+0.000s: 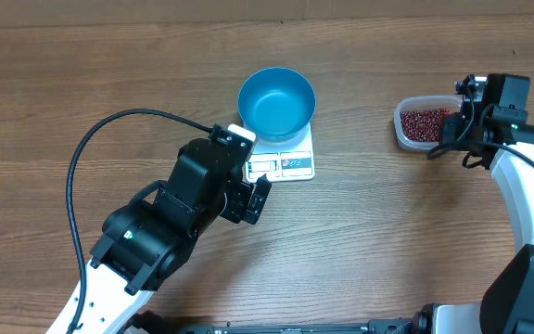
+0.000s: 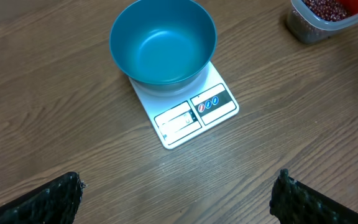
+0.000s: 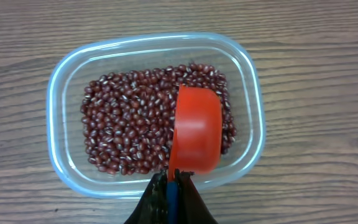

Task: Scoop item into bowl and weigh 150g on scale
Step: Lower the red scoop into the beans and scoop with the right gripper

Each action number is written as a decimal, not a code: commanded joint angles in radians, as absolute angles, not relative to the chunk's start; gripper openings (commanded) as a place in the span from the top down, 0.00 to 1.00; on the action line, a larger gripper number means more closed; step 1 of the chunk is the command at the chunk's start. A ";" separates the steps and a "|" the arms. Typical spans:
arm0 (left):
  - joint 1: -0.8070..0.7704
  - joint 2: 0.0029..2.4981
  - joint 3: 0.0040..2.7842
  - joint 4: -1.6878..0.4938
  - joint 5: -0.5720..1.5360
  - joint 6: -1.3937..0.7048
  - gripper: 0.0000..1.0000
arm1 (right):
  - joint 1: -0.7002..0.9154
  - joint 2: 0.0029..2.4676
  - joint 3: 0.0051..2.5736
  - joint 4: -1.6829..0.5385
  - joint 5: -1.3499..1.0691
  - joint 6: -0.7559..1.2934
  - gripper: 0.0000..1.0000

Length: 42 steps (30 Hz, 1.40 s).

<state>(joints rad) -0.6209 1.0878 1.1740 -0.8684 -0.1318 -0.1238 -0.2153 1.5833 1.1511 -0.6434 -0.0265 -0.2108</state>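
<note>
While the right gripper (image 3: 173, 186) is clamped tight on the short handle of a small red plastic scoop (image 3: 196, 134), the scoop's cup reaches out just ahead of the fingertips and lies on the heap of small dark red-brown beans (image 3: 129, 124). The beans fill the floor of a clear rectangular plastic tub (image 3: 61, 99), directly below and ahead of this hand. Only a smooth red surface of the cup shows and no beans sit on it. It looks like the rounded back, though that is not certain. Step in hand, as I read it: loading the first scoop. To do it well, turn the open mouth toward the deeper pile on the hand's left, sink the lip under the beans rather than skim them, push forward, then roll the wrist level before lifting so nothing spills over the tub's rim. The left gripper (image 2: 178, 186) has its fingers spread wide and holds nothing. Ahead of it, well clear of the fingertips, the round deep bright blue bowl (image 2: 163, 43) sits on the small flat white rectangular kitchen scale (image 2: 194, 112). The bowl is empty, so all the weighing remains. The scale's display faces this hand, its reading too small to make out.
</note>
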 commanded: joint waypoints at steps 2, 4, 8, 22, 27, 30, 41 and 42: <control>-0.616 1.092 1.181 -0.867 -0.141 -0.108 0.00 | -0.220 1.588 1.121 -0.625 -0.059 -0.210 0.96; -0.616 1.092 1.181 -0.867 -0.141 -0.108 0.01 | -0.220 1.593 1.117 -0.628 -0.059 -0.210 0.96; -0.616 1.092 1.181 -0.867 -0.141 -0.108 0.00 | -0.220 1.620 1.116 -0.624 -0.059 -0.207 0.96; -0.616 1.092 1.181 -0.867 -0.141 -0.108 0.00 | -0.220 1.674 1.116 -0.625 -0.118 -0.207 0.96; -0.616 1.092 1.181 -0.868 -0.141 -0.108 0.01 | -0.220 1.674 1.116 -0.622 -0.156 -0.207 0.96; -0.616 1.092 1.181 -0.867 -0.141 -0.108 0.01 | -0.220 1.674 1.116 -0.619 -0.184 -0.207 0.96; -0.616 1.092 1.181 -0.868 -0.141 -0.108 0.00 | -0.220 1.674 1.116 -0.620 -0.205 -0.207 0.96; -0.616 1.092 1.181 -0.867 -0.141 -0.108 0.00 | -0.220 1.674 1.116 -0.619 -0.205 -0.207 0.96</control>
